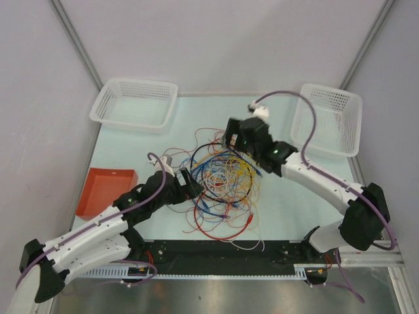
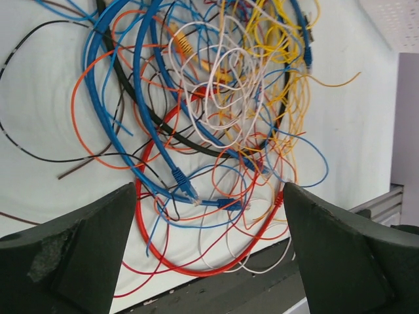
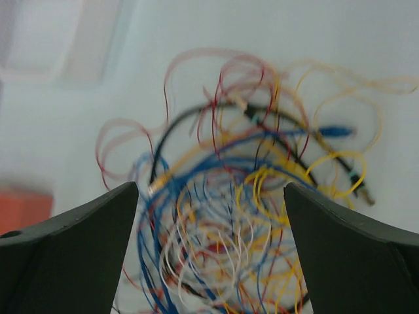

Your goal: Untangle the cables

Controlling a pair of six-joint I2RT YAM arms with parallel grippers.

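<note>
The cables [image 1: 222,186] lie in one tangled heap at the middle of the table: thin red, blue, yellow, orange, white and black wires in loops, some with plug tips. My left gripper [image 1: 190,183] sits at the heap's left edge, open, with nothing between its fingers. In the left wrist view the left gripper [image 2: 209,190] frames a thick red loop [image 2: 196,268] and blue plug ends [image 2: 186,190]. My right gripper [image 1: 230,137] hangs above the heap's far side, open and empty. The right wrist view is blurred, with the right gripper [image 3: 211,190] over the cables [image 3: 249,222].
A white mesh basket [image 1: 134,104] stands at the back left and another [image 1: 327,118] at the back right. A red tray [image 1: 105,190] lies at the left. The black rail [image 1: 216,252] runs along the near edge, close to the red loop.
</note>
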